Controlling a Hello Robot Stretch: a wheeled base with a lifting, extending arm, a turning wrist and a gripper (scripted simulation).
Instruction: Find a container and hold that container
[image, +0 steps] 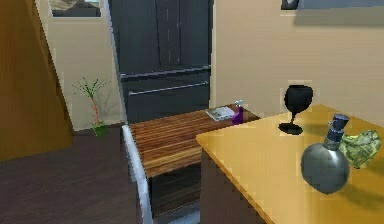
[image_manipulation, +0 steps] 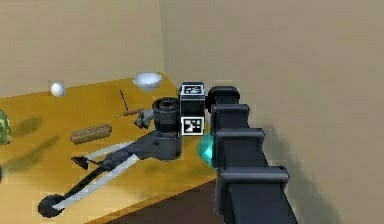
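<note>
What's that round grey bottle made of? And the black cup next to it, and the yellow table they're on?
The round grey bottle looks like metal or glazed pottery: smooth, with a soft shine. The black cup may be dark glass or glossy plastic; I can't tell which. The table looks like matte yellow wood.

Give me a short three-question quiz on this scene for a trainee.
1. True or false: the black goblet stands on the floor.
2. What lies beside the grey flask? A) a green crumpled thing B) a red mug C) a knife
3. Fill in: the pale bowl near the wall rests on the ____.
Key: 1 false; 2 A; 3 table.
</note>
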